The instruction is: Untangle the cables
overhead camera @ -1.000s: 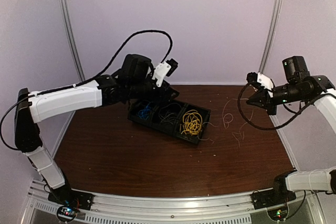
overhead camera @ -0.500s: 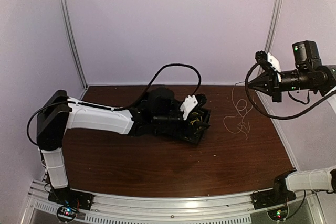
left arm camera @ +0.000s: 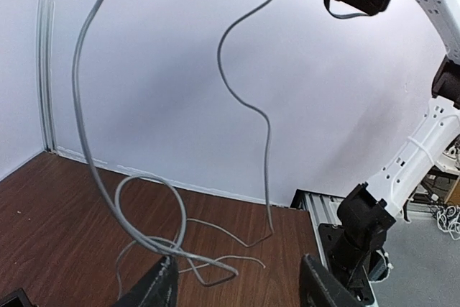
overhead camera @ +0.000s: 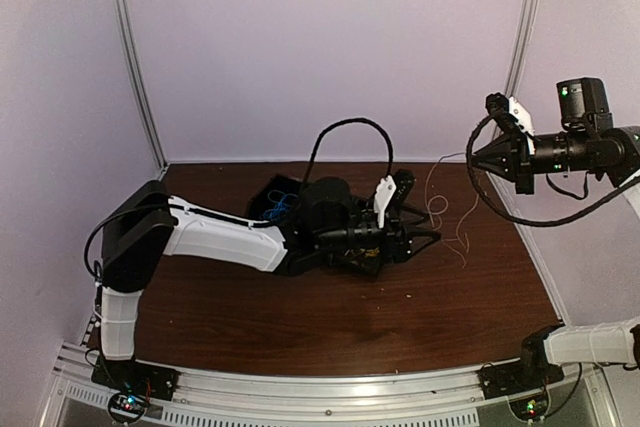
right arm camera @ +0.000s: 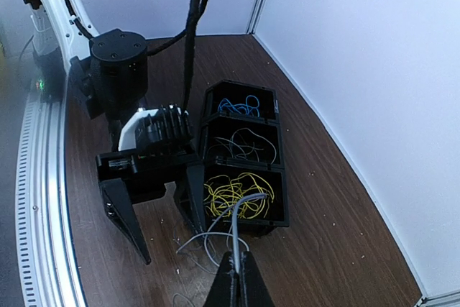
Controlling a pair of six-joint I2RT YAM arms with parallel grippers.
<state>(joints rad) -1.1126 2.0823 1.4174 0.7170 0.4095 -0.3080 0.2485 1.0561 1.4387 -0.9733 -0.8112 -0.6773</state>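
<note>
Left of centre, tray (right arm camera: 244, 121) holds sorted cables (right arm camera: 241, 145), one colour per compartment. Left gripper (overhead camera: 418, 215) well above table, just past tray, fingers spread, gripping nothing. Grey cable (left arm camera: 176, 213): loose loops hanging in the air, strands rising to right gripper (overhead camera: 480, 159), held high, pinching it. Step: drawing tangle apart. Next: left fingers close on the hanging cable.

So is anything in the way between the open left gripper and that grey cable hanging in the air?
Nothing visible. The left gripper is open, and loops of the grey cable hang in the air right at its fingertips; the black tray sits off to one side. The right gripper holds the cable up.
</note>
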